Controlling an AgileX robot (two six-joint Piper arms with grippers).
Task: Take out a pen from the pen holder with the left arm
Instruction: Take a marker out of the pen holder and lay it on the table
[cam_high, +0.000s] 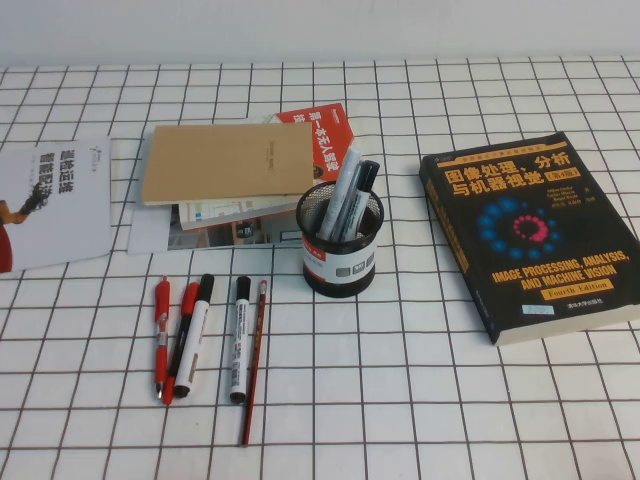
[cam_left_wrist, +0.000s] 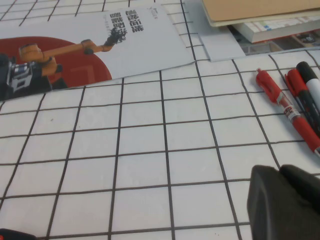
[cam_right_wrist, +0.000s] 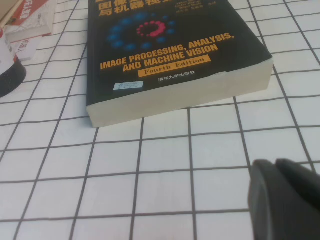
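The left hand (cam_left_wrist: 280, 175) is above the bare table (cam_left_wrist: 150, 150) on the near left side. Its fingers are pressed together and they hold nothing. The right hand (cam_right_wrist: 276, 167) is above the table on the near right side. It is also closed together and empty, a little before the near edge of the black book (cam_right_wrist: 165, 65). Neither hand shows in the high view.

A little farther than the left hand, a row of loose pens (cam_high: 196, 330) lies flat on the table: two red ones, two markers with white bodies and black caps, and a thin dark red pencil (cam_high: 253, 365). They lie almost parallel, close to each other.

Beyond this row and to its right, near the middle of the table, the holder (cam_high: 340, 260) stands upright. It is a black mesh cup with a white and red label. The standing pens (cam_high: 350, 195) are inside it, grey and black, and they lean toward the far right and rise above the rim. No hand is near them.

The black book lies to the right of the holder, well apart. Just behind the holder lies a stack of books (cam_high: 230, 165) with a brown cover on top. A leaflet (cam_high: 50, 200) lies at the far left.
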